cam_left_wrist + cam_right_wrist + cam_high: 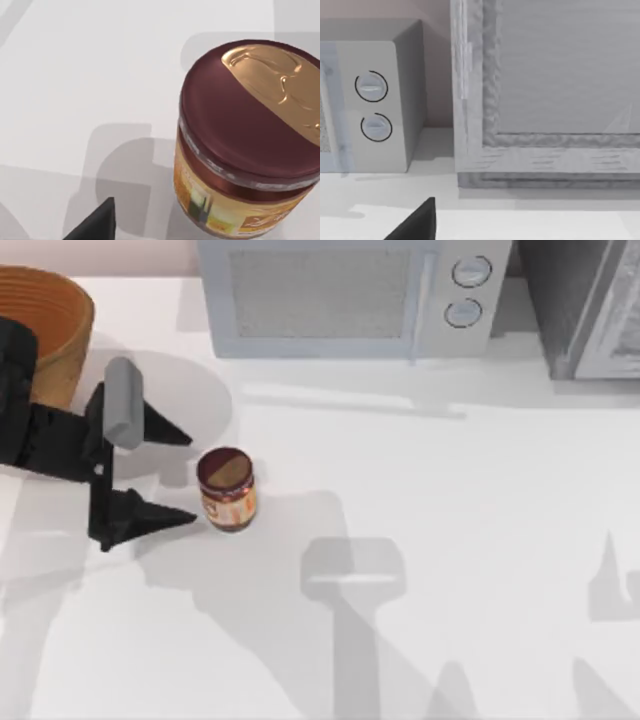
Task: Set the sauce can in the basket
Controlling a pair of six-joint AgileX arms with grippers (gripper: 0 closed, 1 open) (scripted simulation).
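A glossy, metallic-looking maroon top with a golden sheen is seen on the sauce can (227, 489), above what appears to be a printed paper label, smooth and slightly shiny. The basket (45, 325), left of the can, is woven wicker, ribbed and matt. The table (450, 540) beneath the can is smooth, matt white. The left gripper (190, 478) beside the can is matt black, plastic-like. The microwave (350, 295) behind the can is smooth and pale with a grainy door panel.

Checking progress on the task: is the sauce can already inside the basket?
No. In the top view the sauce can stands upright on the table, apart from the basket, just beyond the open left gripper.
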